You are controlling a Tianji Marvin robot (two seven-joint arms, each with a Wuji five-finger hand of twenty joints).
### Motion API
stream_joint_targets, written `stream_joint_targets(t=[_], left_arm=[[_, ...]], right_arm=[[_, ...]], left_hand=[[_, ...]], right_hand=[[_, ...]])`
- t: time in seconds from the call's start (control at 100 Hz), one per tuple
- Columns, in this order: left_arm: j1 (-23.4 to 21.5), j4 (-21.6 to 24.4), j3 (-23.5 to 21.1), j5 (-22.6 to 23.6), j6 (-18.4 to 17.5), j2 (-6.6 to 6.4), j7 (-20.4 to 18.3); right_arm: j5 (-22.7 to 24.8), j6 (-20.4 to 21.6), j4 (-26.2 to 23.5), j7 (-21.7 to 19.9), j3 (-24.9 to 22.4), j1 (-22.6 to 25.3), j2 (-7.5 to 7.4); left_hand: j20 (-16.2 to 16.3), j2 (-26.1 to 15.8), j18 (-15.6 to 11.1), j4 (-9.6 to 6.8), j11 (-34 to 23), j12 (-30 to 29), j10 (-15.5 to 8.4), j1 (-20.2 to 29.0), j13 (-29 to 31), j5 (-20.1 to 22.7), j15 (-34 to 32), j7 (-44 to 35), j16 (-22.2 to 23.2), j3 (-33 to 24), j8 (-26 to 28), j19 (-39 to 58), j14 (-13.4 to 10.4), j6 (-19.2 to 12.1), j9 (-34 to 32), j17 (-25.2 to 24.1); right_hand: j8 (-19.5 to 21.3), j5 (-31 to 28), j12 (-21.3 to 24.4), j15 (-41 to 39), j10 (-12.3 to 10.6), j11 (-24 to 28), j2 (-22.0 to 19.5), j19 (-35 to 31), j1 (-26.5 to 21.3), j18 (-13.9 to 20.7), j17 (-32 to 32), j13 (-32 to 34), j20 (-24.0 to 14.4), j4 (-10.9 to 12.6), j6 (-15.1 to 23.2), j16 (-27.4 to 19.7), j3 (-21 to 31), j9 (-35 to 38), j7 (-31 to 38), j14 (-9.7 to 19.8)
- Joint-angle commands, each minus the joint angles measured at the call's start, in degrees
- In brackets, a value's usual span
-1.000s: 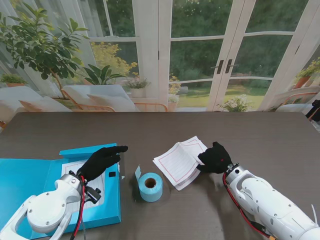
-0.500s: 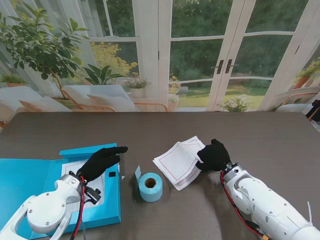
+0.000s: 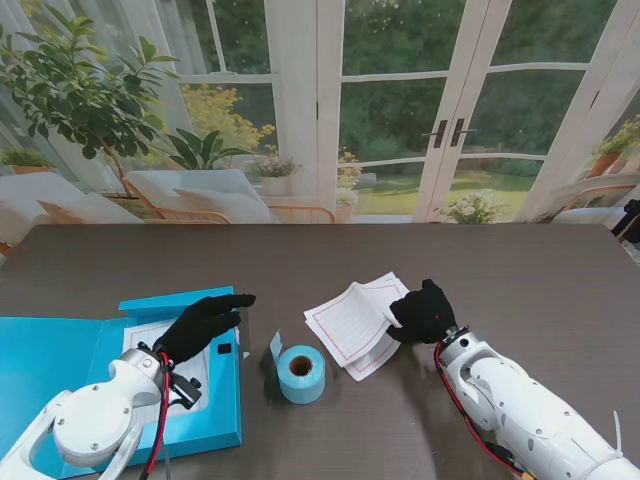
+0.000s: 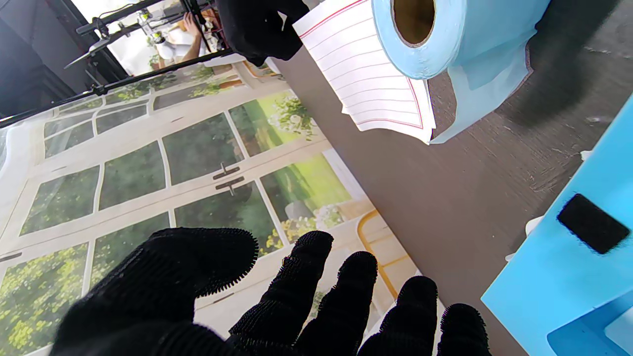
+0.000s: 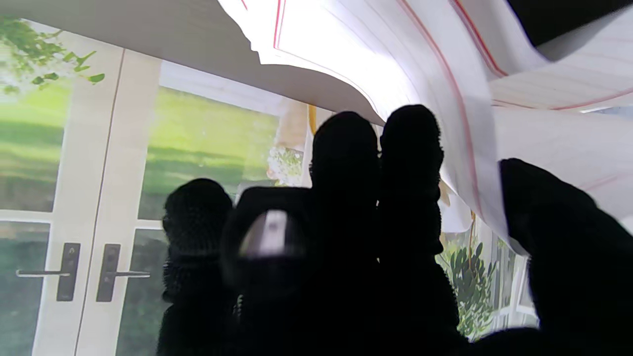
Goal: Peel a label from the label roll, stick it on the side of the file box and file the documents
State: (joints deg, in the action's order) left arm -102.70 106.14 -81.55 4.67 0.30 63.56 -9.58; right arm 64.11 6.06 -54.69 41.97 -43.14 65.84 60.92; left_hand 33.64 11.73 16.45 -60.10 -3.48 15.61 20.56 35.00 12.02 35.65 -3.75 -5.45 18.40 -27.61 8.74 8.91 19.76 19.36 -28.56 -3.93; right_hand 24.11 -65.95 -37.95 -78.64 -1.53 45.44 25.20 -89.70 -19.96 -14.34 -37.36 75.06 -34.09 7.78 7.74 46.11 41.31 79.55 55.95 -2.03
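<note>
**Papers in hand, filing not yet done; label step unconfirmed**

Right hand [image 3: 425,313] is clamped on the near right edge of the papers [image 3: 352,325]. The wrist view shows sheets [image 5: 445,74] curling between thumb and fingers, so the edge is lifted; the far part looks to lie on or close to the table [image 3: 520,270].

Left hand [image 3: 203,322] hovers over the file box [image 3: 60,360], fingers [image 4: 296,296] spread, holding nothing.

The file box lies open and flat at the left, near me. A white sheet shows inside under the left hand; what it is I cannot tell.

Label roll [image 3: 300,373] stands between box and papers, just beside the papers' near corner, with a short tail [image 3: 275,346] sticking up.

Judgement: whether a label is already on the box's side cannot be read here; none is visible. Filing is the step in hand. Left to do: carry the papers across past the roll, lay them in the box, and close it.
</note>
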Motion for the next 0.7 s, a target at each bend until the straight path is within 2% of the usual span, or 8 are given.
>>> stream_joint_targets(t=[0.0, 0.29, 0.31, 0.32, 0.33, 0.37, 0.5, 0.69], left_arm=[[-0.14, 0.28, -0.01, 0.00, 0.26, 0.00, -1.25], [0.27, 0.00, 0.31, -0.13, 0.61, -0.09, -1.75], [0.30, -0.02, 0.33, -0.14, 0.63, -0.09, -1.79], [0.31, -0.03, 0.34, -0.14, 0.63, -0.10, -1.80], [0.33, -0.04, 0.35, -0.14, 0.64, -0.10, -1.82], [0.38, -0.07, 0.38, -0.15, 0.64, -0.11, -1.87], [0.37, -0.07, 0.39, -0.07, 0.66, -0.14, -1.96], [-0.02, 0.21, 0.33, 0.11, 0.93, -0.13, -1.85]], right_arm=[[0.09, -0.44, -0.31, -0.67, 0.20, 0.64, -0.14], [0.86, -2.72, -3.25, -2.06, -2.17, 2.80, -0.06], [0.71, -2.81, -3.42, -2.25, -2.27, 2.93, 0.04], [0.62, -2.87, -3.49, -2.33, -2.31, 3.00, 0.09], [0.52, -2.93, -3.55, -2.40, -2.34, 3.05, 0.14], [0.15, -3.04, -3.70, -2.55, -2.32, 3.13, 0.32], [-0.64, -2.98, -3.77, -2.87, -1.66, 2.98, 0.66], [-1.58, -2.23, -3.60, -3.37, -1.13, 2.86, 0.92]], left_hand=[[-0.02, -3.37, -2.57, 2.11, 0.53, -0.54, -0.14, -2.13, -1.40, -0.62, 0.81, 0.92, -0.27, 1.15, 0.16, -1.34, -0.12, 0.16, 0.96, -1.20], [0.00, -3.44, -2.59, 2.18, 0.56, -0.55, -0.17, -2.18, -1.40, -0.73, 0.80, 0.96, -0.26, 1.20, 0.16, -1.32, -0.31, 0.13, 1.08, -1.20], [0.00, -3.41, -2.59, 2.18, 0.56, -0.55, -0.26, -2.18, -1.42, -0.64, 0.81, 0.92, -0.26, 1.20, 0.17, -1.32, -0.21, 0.06, 1.09, -1.20], [0.00, -3.42, -2.59, 2.19, 0.58, -0.56, -0.29, -2.19, -1.41, -0.72, 0.81, 0.95, -0.26, 1.21, 0.16, -1.32, -0.25, 0.05, 1.13, -1.20], [0.00, -3.43, -2.59, 2.19, 0.56, -0.55, -0.25, -2.18, -1.42, -0.68, 0.81, 0.94, -0.26, 1.20, 0.16, -1.32, -0.25, 0.05, 1.09, -1.20], [0.01, -3.45, -2.59, 2.20, 0.57, -0.55, -0.23, -2.20, -1.44, -0.57, 0.82, 0.89, -0.26, 1.21, 0.18, -1.32, -0.28, 0.05, 1.12, -1.20], [0.02, -3.48, -2.62, 2.24, 0.56, -0.55, -0.17, -2.22, -1.43, -0.63, 0.81, 0.92, -0.26, 1.24, 0.16, -1.31, -0.27, 0.08, 1.13, -1.18], [0.03, -3.57, -2.63, 2.31, 0.55, -0.55, -0.36, -2.25, -1.40, -0.62, 0.80, 0.91, -0.26, 1.28, 0.16, -1.31, -0.22, 0.01, 1.12, -1.19]], right_hand=[[-7.58, 3.71, -0.38, 4.18, 3.14, -3.52, 1.26, 2.56, -3.33, -2.48, -22.29, 0.29, 0.41, -7.46, -0.69, -2.64, -2.86, -1.97, -1.32, -0.39], [-7.21, 11.17, -0.26, 5.47, 3.45, 1.14, 8.77, 2.57, -8.69, -1.68, -18.75, 0.30, 0.17, -10.50, -4.36, -3.44, -8.23, -8.01, -5.45, 0.04], [-10.43, 11.49, -0.14, 5.42, 3.42, 1.27, 9.61, 2.47, -8.31, -1.68, -18.79, 0.30, 0.24, -11.38, -4.22, -3.43, -5.57, -7.96, -3.93, 0.06], [-13.63, 12.34, -0.10, 5.33, 3.40, 1.40, 11.78, 2.39, -7.43, -1.69, -18.81, 0.30, 0.28, -13.71, -3.84, -3.40, 1.75, -7.91, -1.72, 0.06], [-18.22, 13.49, -0.10, 5.06, 3.44, 1.61, 16.68, 2.21, -4.12, -1.70, -18.89, 0.30, 0.33, -21.16, -3.23, -3.28, 18.09, -7.73, 2.32, 0.15], [-21.53, 13.23, -0.28, 3.65, 3.00, 2.24, 20.84, 1.59, -2.62, -1.44, -19.44, 0.30, 0.32, -28.30, -1.36, -2.63, 31.86, -6.79, 7.31, 0.34], [-22.34, 8.19, -0.61, 0.18, 2.06, 3.07, 20.37, 0.56, -3.53, -1.14, -21.53, 0.38, 0.35, -28.58, -1.51, -1.03, 35.42, -2.51, 9.96, 1.42], [-15.61, 8.07, -4.54, -4.17, 1.43, 5.73, 19.76, -0.52, -3.25, 0.87, -25.73, 0.45, 0.55, -28.57, -3.88, 1.44, 39.17, 1.33, 13.21, 4.40]])
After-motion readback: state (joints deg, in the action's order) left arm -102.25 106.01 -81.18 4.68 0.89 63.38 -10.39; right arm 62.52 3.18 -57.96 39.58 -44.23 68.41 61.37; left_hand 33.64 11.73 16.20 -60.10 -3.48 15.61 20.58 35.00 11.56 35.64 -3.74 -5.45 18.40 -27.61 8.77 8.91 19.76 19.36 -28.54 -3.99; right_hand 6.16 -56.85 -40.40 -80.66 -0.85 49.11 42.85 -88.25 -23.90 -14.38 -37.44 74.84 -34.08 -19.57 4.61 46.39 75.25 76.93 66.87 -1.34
